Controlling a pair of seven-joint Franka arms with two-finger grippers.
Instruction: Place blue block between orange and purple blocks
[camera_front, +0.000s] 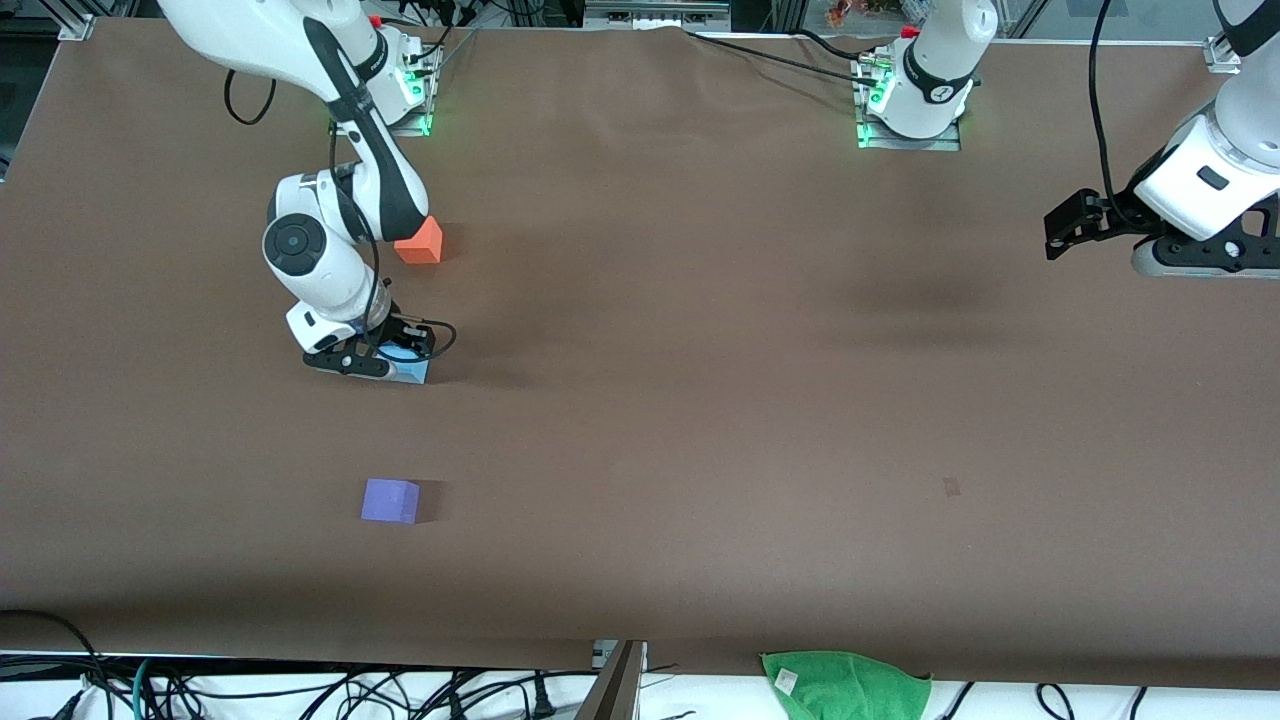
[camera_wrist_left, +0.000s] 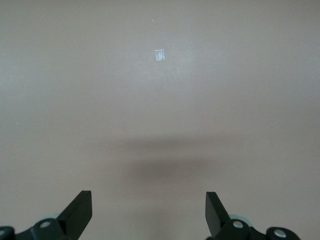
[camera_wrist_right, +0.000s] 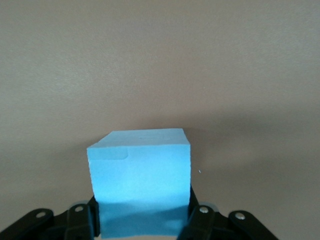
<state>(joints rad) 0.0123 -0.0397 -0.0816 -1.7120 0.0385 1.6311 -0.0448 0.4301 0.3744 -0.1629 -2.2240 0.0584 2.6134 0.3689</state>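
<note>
The light sky-blue block (camera_front: 413, 370) is low at the tabletop between the orange block (camera_front: 420, 242) and the violet-purple block (camera_front: 390, 500), which lies nearer to the front camera. I cannot tell whether it touches the table. My right gripper (camera_front: 385, 357) is shut on it. In the right wrist view the blue block (camera_wrist_right: 140, 175) fills the gap between the fingers (camera_wrist_right: 196, 216), which press on both of its sides. My left gripper (camera_front: 1062, 236) waits open and empty above bare table at the left arm's end, and its open jaws also show in the left wrist view (camera_wrist_left: 148, 210).
A green cloth (camera_front: 845, 685) lies at the table's edge nearest the front camera. A small tape mark (camera_front: 951, 487) is on the brown table cover, and it also shows in the left wrist view (camera_wrist_left: 159, 55). Cables run along the edge nearest the front camera.
</note>
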